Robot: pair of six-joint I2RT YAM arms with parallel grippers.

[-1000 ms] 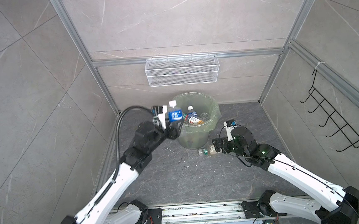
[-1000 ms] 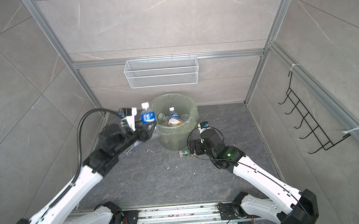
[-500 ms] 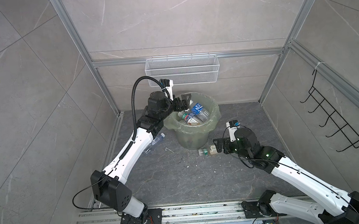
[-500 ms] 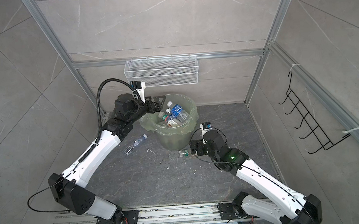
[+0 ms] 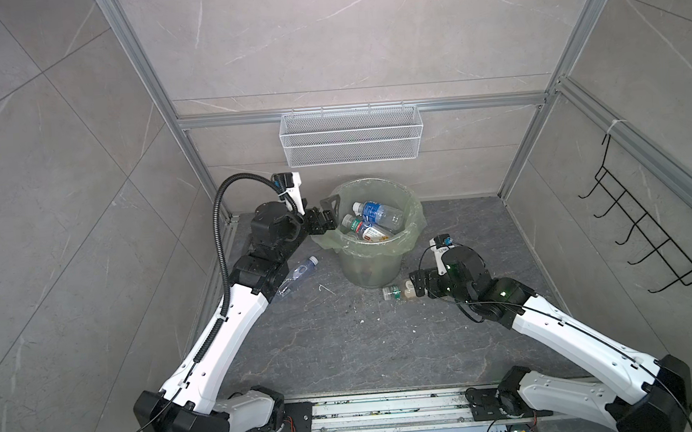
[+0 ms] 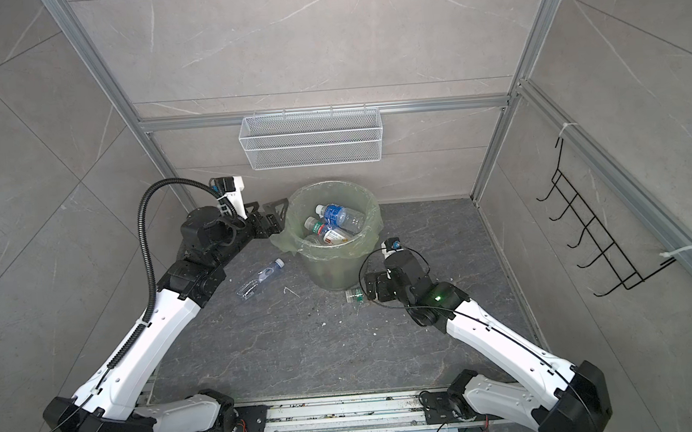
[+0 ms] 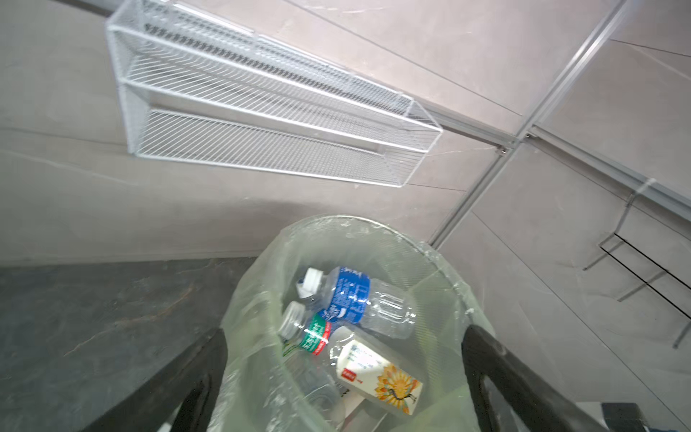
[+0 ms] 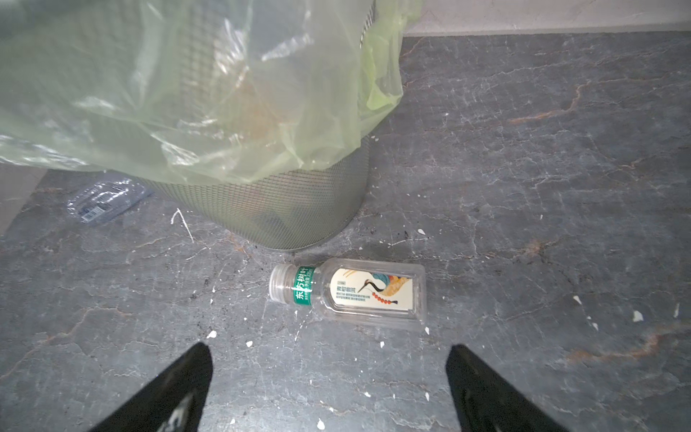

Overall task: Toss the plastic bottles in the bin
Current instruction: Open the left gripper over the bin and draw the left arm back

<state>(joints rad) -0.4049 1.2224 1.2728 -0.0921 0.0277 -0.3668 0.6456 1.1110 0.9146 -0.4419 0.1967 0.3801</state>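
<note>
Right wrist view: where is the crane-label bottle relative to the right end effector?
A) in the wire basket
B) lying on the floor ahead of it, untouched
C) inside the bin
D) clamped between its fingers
B: the crane-label bottle lies flat on the floor beside the bin, clear of the right end effector, which stands wide open.

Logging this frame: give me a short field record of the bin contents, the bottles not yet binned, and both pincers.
bin: upright, bag-lined, at least three bottles visible inside, blue-label bottle on top
outside bin: two lying down; clear bottle on the left arm's side, crane-label bottle in front
left pincer: open, empty, at the bin's rim
right pincer: open, empty, facing the crane-label bottle, not touching
</note>
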